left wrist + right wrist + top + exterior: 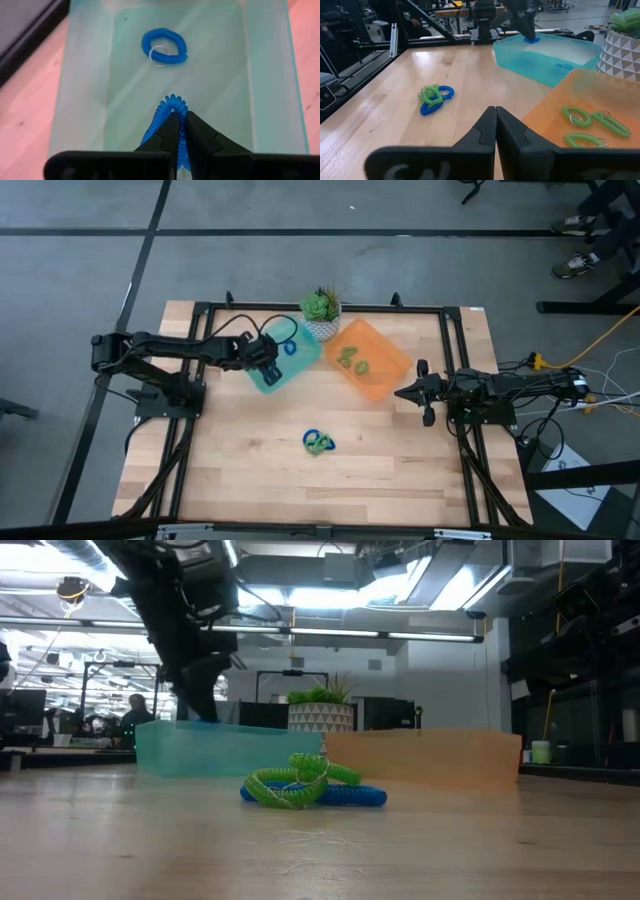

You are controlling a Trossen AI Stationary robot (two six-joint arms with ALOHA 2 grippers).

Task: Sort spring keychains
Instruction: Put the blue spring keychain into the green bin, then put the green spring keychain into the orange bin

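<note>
- Nearest the low camera we see a tangle of green and blue spring keychains (pixel 305 783) lying on the wooden tabletop (pixel 320 850), in front of the teal tray (pixel 220 752) and well apart from it.
- We find the left hand (pixel 178 131) hanging over the teal tray, clenched on a blue spring keychain (pixel 170 108) that pokes out past its fingertips.
- We see a second blue spring keychain (pixel 164 47) with a metal ring lying flat on the teal tray's floor, a little beyond the held one.
- Just beside the teal tray stands an orange tray (pixel 385 370), and we count green spring keychains (pixel 592 125) resting inside it.
- We note a potted plant (pixel 322 311) in a patterned white pot standing behind the teal tray, between it and the orange tray.
- We see the right hand (pixel 496 131) clenched with nothing in it, waiting on the far side of the orange tray from the teal tray.
</note>
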